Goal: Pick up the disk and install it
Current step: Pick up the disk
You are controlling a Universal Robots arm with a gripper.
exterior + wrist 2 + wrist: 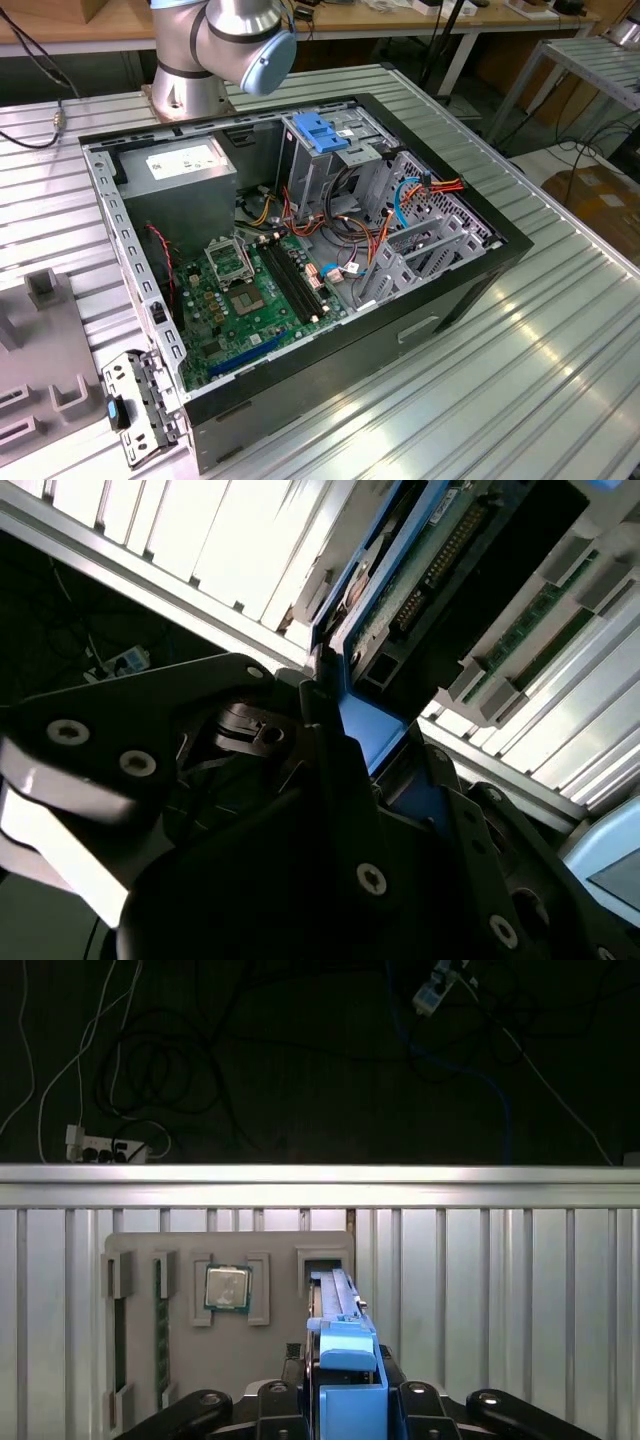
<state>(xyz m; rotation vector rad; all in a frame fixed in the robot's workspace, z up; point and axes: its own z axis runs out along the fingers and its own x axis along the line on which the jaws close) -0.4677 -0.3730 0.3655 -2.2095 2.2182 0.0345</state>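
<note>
Disk [335,1298] on edge, clamped; long axis away from tool [350,1385].

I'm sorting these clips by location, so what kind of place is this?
Likely a robotics lab or workshop: an open computer case sits on a ribbed metal table, a robot arm stands behind it, wooden workbenches beyond.
</note>
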